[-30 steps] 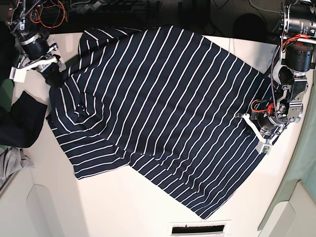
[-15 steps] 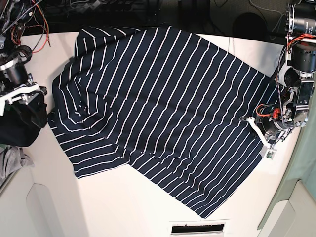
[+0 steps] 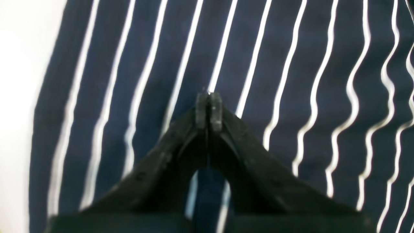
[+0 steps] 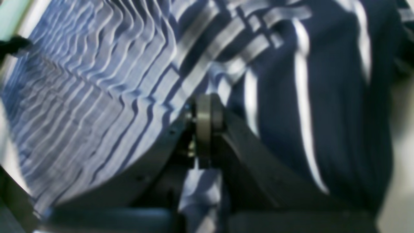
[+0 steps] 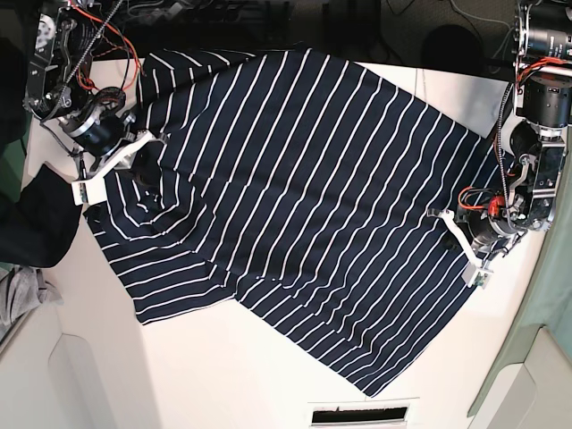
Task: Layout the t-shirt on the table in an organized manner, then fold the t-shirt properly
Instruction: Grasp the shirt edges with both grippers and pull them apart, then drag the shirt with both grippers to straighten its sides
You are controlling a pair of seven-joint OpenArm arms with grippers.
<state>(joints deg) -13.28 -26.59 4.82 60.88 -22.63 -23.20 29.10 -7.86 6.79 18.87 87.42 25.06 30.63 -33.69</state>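
Crookedly spread t-shirt [image 5: 295, 206], both arms' fingers [image 3: 208, 111] closed above its opposite sides, bare table [image 5: 223, 375] below.

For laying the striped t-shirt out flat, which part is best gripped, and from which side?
Probably the free bottom corner of the t-shirt, approached from the near table edge. It lies as a flat single point on bare tabletop with no bunching, so pinching it there and pulling outward should straighten the skewed hem.

Both arms were black metal with round joints. The right arm [image 5: 67, 89] had red and orange wires looping along it. The left arm [image 5: 536, 134] had a curly black cable and red wires too. Each gripper had long white finger pieces [image 5: 465, 250] and black tips [image 3: 208, 111].
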